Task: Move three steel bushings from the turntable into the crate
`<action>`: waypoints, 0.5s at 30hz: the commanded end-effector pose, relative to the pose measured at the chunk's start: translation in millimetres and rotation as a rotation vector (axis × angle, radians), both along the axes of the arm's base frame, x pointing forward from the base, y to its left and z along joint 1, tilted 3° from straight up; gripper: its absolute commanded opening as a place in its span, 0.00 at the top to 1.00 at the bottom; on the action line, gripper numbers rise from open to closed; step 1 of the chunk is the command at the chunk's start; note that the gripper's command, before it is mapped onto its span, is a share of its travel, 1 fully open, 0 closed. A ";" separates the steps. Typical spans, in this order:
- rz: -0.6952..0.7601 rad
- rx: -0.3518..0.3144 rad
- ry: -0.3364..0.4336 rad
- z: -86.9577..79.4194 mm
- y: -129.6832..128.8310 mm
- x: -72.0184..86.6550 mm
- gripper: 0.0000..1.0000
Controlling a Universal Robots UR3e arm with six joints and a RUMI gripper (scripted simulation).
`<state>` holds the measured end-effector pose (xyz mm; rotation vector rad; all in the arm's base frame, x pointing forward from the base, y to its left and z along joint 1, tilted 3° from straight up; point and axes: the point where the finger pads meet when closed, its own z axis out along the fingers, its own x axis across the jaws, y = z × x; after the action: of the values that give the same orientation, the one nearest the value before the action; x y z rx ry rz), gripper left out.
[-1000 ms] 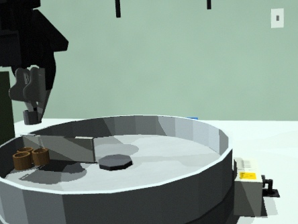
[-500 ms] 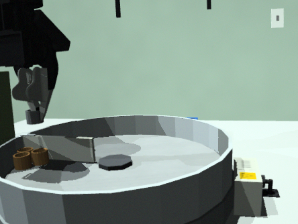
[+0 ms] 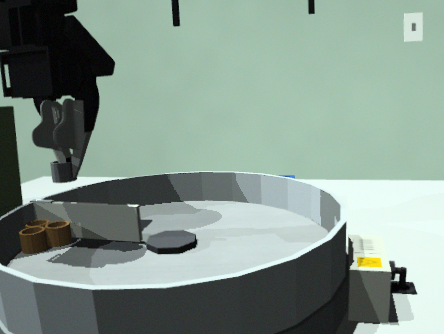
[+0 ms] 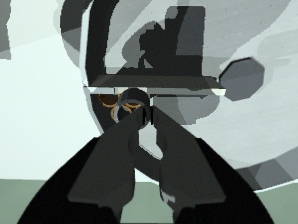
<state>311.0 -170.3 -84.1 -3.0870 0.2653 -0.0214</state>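
Grey steel bushing (image 3: 61, 171) pinched upright between the fingertips of the end effector (image 3: 64, 162), hanging in the air above the far left rim of the turntable (image 3: 200, 285) — clear of the tray floor and touching nothing below. End effector clenched on that bushing, dark fingers (image 3: 70, 125) pointing down from a black wrist block at the upper left of the exterior view. Seen from the wrist view, same bushing (image 4: 131, 100) as a dark ring at the fingertips, end effector (image 4: 142, 116) narrowed on it, with a grey divider wall (image 4: 155, 81) running across just beyond. Below and slightly toward the viewer, three brown bushings (image 3: 45, 235) clustered on the turntable floor at its left side, touching one another and just beside the divider wall (image 3: 95, 220); in the wrist view only orange rings (image 4: 112, 102) showing partly behind the held piece. Flat dark octagonal hub (image 3: 171, 242) at the middle of the turntable, at the inner end of the divider. Turntable a wide grey walled tray resting on the white desk (image 3: 400, 210), taking up most of it. Small pale box with a yellow label (image 3: 369, 260) against the tray's right side, toward the right edge of the desk. Crate not identifiable in either view — only a sliver of blue (image 3: 286, 176) behind the far rim.
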 end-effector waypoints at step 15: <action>-0.008 -0.002 -0.002 3.6 43.1 34.7 1.00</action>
<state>331.4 -142.0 -82.5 -3.0877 0.2538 -0.0242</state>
